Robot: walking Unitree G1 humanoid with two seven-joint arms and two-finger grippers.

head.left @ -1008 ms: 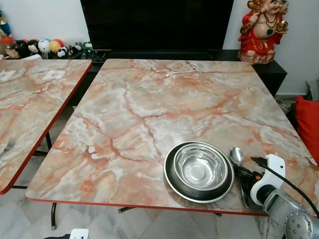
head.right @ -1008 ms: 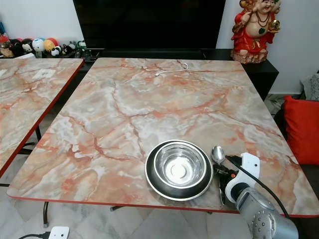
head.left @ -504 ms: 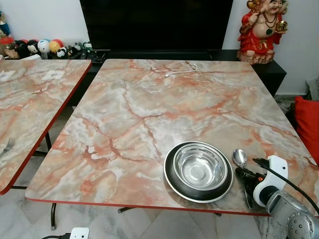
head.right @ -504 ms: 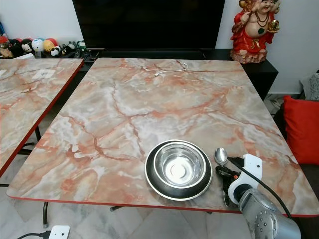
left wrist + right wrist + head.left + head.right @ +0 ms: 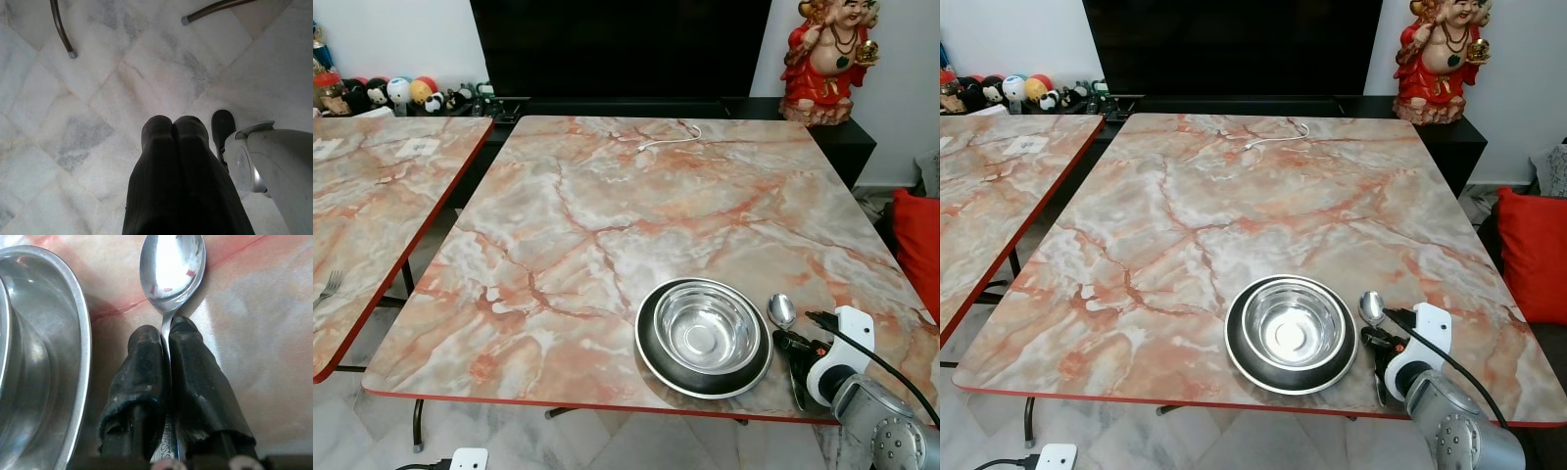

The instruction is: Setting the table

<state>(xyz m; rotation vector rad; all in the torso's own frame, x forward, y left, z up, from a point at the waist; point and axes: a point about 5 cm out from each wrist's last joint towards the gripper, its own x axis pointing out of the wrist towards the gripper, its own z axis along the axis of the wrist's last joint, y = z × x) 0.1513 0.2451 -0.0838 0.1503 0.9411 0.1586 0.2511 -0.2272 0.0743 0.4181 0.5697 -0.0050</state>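
Right wrist view: right gripper [image 5: 166, 340] clamps spoon [image 5: 172, 269] beside bowl [image 5: 34, 357].

My right gripper [image 5: 166, 340] has matt black, slightly frayed rubbery fingers pinched on a polished metal spoon [image 5: 172, 269] whose bowl mirrors the light. Beside it, the steel bowl [image 5: 707, 328] gleams inside a dark plate [image 5: 651, 345] with a shiny rim. The table [image 5: 607, 206] looks like glossy orange-veined marble. Under my left gripper [image 5: 173, 132], ribbed and matt, lies smooth pale marble floor [image 5: 88, 107].
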